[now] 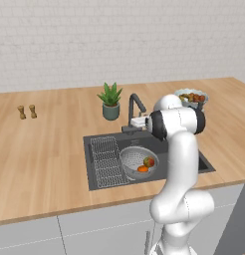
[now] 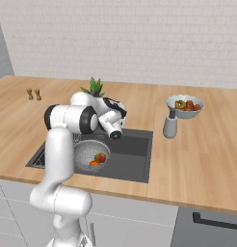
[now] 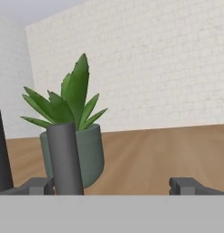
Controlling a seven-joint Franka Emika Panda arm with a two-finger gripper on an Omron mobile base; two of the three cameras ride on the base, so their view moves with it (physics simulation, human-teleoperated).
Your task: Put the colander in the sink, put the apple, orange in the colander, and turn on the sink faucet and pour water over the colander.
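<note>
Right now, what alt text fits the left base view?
A colander holding an apple and an orange sits in the sink; the white arm reaches toward the dark faucet, beside a potted plant.

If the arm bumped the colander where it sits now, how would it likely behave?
The colander rests in the sink, so the walls would probably stop a slide. Its rounded perforated metal bowl looks stiff and fairly light, so it may rock. The apple and orange inside would likely roll.
</note>
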